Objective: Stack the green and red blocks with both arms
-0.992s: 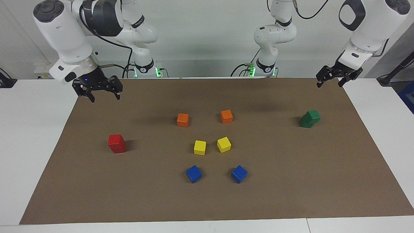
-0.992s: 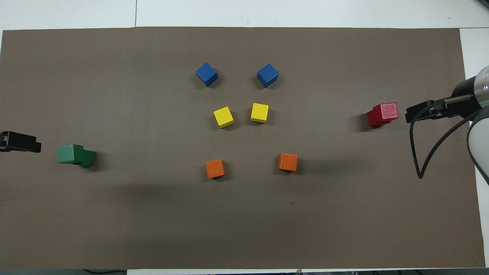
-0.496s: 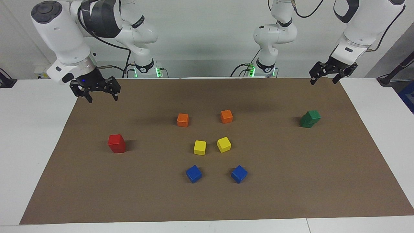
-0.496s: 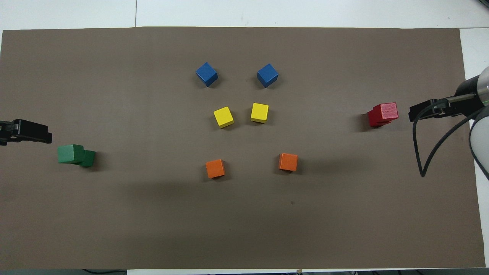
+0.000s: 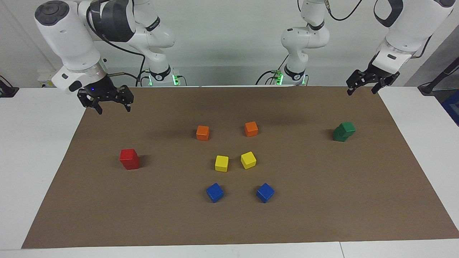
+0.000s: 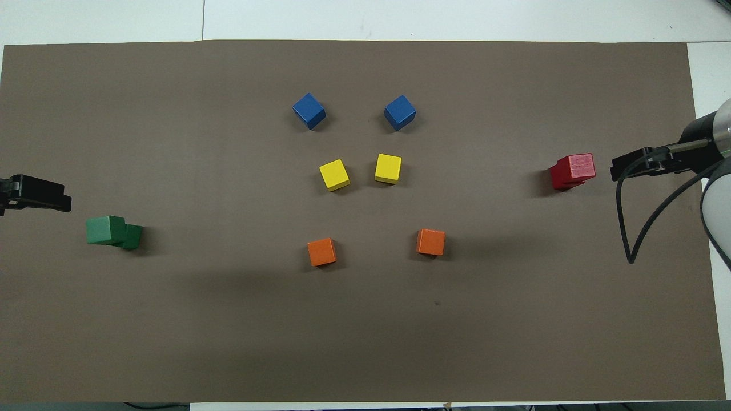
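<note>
Two dark green blocks (image 5: 343, 131) stand stacked, the top one skewed, toward the left arm's end of the mat; the stack also shows in the overhead view (image 6: 108, 230). Two red blocks (image 5: 129, 158) stand stacked toward the right arm's end, also in the overhead view (image 6: 574, 170). My left gripper (image 5: 362, 87) is open and empty, raised over the mat's edge at its own end. My right gripper (image 5: 111, 106) is open and empty, raised over the mat's edge at its own end.
Two orange cubes (image 5: 202, 133) (image 5: 251, 129), two yellow cubes (image 5: 221, 163) (image 5: 248, 159) and two blue cubes (image 5: 214, 192) (image 5: 265, 192) lie in the middle of the brown mat (image 5: 322, 200). White table surface (image 5: 32, 150) surrounds the mat.
My left gripper rose away from the green stack, away from the robots, then shifted slightly. My right gripper hardly moved. Both stacks stayed put.
</note>
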You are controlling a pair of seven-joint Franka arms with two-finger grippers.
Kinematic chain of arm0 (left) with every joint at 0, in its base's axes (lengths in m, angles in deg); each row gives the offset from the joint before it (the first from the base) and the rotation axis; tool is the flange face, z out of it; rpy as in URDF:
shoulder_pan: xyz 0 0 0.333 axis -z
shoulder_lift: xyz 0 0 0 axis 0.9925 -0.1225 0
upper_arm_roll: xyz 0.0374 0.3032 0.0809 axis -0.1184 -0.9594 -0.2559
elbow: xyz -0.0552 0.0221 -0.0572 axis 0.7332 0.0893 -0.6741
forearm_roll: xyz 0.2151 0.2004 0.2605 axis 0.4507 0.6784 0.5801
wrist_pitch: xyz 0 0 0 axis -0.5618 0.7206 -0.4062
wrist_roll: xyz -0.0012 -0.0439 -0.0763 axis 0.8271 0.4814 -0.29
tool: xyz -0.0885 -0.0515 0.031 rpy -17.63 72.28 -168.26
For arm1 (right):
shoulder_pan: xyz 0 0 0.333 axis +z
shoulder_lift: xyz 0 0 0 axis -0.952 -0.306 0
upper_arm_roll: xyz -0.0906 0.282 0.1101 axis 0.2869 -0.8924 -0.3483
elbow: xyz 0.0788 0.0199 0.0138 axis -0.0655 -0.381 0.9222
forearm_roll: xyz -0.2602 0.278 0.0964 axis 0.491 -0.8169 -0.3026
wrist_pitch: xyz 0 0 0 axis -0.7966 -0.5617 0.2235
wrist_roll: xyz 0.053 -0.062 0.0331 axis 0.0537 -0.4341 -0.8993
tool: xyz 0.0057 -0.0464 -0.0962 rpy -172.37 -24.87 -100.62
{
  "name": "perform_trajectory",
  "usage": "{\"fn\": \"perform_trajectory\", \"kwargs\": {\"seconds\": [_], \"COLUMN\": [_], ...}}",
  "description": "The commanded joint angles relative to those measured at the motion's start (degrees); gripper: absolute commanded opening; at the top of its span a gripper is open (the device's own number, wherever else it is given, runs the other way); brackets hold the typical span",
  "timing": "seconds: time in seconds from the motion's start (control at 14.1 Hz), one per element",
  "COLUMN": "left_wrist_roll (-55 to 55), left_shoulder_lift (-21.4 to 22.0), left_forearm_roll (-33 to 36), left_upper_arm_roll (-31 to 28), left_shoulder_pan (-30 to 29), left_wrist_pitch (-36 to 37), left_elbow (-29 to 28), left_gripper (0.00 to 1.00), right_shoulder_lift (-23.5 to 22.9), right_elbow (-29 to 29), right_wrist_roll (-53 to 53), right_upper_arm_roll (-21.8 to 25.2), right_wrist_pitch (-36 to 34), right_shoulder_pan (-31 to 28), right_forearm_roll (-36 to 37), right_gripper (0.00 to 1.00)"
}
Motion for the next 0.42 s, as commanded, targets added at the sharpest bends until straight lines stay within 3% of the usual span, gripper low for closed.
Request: {"fn": "perform_trajectory", "kwargs": {"seconds": [0.0,0.35], "left_wrist_roll": [0.1,0.3], "left_shoulder_lift": [-0.4,-0.4], "left_forearm_roll": [-0.7,-0.8], "left_upper_arm_roll": [-0.6,-0.5], "left_shoulder_pan": [0.5,0.9], "left_wrist_pitch": [1.3,1.3], "left_elbow": [1.4,1.5], "left_gripper": [1.0,1.0], "right_shoulder_lift": [-0.3,-0.3], "right_elbow": [0.3,0.3], "right_wrist_roll": [1.1,2.7], "right_upper_arm_roll": [-0.4,-0.4], "right_wrist_pitch": [0.5,0.5], "right_shoulder_pan": [-0.3,-0.3], "right_forearm_roll": [0.7,0.7], "right_gripper": [1.0,1.0]}}
